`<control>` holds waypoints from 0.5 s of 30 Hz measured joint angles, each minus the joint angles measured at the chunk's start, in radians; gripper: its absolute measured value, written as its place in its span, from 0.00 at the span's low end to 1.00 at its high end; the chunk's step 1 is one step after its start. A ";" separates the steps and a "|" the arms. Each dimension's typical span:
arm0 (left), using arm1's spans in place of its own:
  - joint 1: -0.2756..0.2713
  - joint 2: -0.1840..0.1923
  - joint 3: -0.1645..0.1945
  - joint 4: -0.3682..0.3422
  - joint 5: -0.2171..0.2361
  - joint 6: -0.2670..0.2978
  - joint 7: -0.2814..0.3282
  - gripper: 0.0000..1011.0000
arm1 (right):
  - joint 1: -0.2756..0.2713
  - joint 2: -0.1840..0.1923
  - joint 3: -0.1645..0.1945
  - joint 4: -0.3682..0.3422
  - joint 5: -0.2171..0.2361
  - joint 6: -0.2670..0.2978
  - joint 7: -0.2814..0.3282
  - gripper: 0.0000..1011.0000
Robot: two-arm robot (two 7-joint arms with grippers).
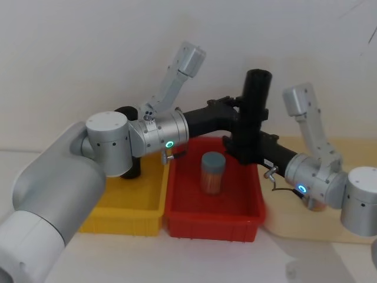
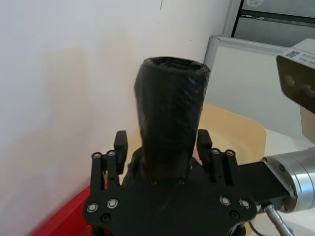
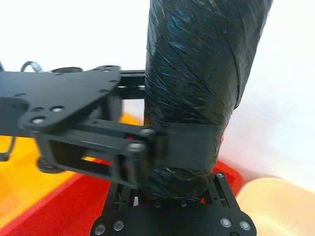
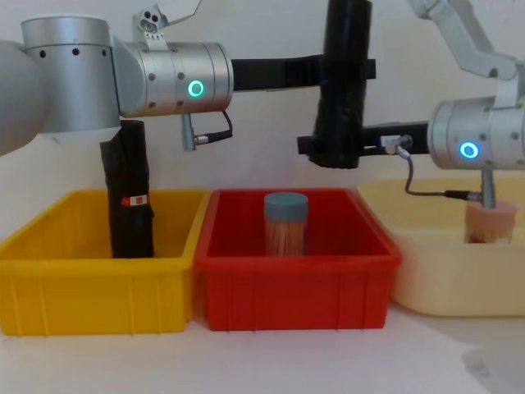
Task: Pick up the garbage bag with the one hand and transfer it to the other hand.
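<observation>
The right tool clamps the glossy black cylindrical plastic bag roll (image 1: pixel 254 112) above the red plastic bin (image 1: pixel 177 219).
Left tool (image 1: pixel 246 107) opens around mid-roll, right tool (image 1: pixel 244 148) grips its base; it looks light, firm, slippery.

Thick silver arms, one green ring light (image 4: pixel 196 89), one blue (image 4: pixel 468 150), slim black screw-studded grippers

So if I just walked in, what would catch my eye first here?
A black garbage bag roll held upright in the air above the red bin, gripped by the right gripper lower down as the left gripper higher up opens to let go. A toothpick jar stands in that bin.
</observation>
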 joint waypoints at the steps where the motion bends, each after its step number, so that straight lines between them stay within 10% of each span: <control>1: 0.000 0.000 0.000 0.000 0.000 0.000 0.000 0.85 | -0.005 0.004 0.005 -0.008 0.000 0.003 -0.012 0.57; 15: 0.000 0.000 0.000 0.000 0.000 0.000 0.001 0.99 | -0.047 0.057 0.062 -0.062 -0.012 0.046 -0.114 0.57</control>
